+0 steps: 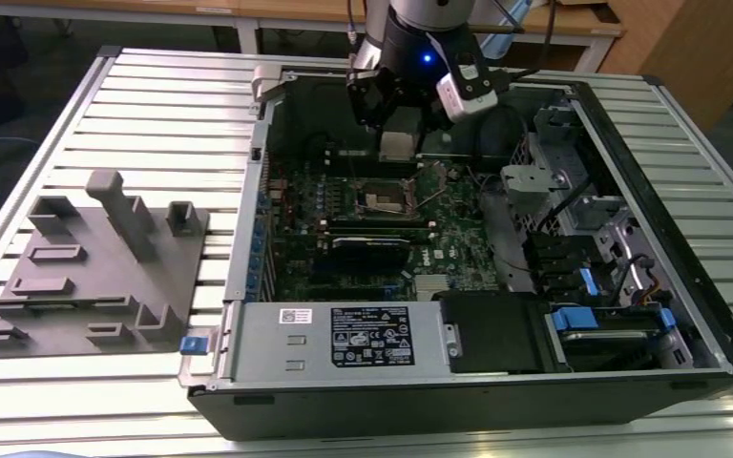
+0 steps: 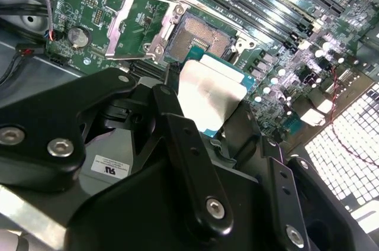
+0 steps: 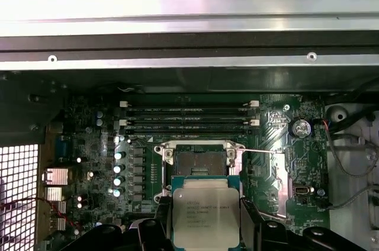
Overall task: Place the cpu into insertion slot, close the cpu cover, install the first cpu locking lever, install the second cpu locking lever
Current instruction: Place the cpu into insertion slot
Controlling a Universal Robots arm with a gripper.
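Exterior view: I see the black two-finger gripper (image 1: 399, 141) hanging inside the open grey metal computer case (image 1: 672, 315), above the bare square cpu socket (image 1: 386, 196). First wrist view: its jaws are clamped on two opposite edges of the small flat silver-topped square cpu (image 3: 205, 212), held just over the socket. Second wrist view: the thin silvery cpu cover (image 2: 139, 26) stands flipped open beside the socket. I judge the chip light, rigid, slick and fragile underneath; hold it by the edges only.
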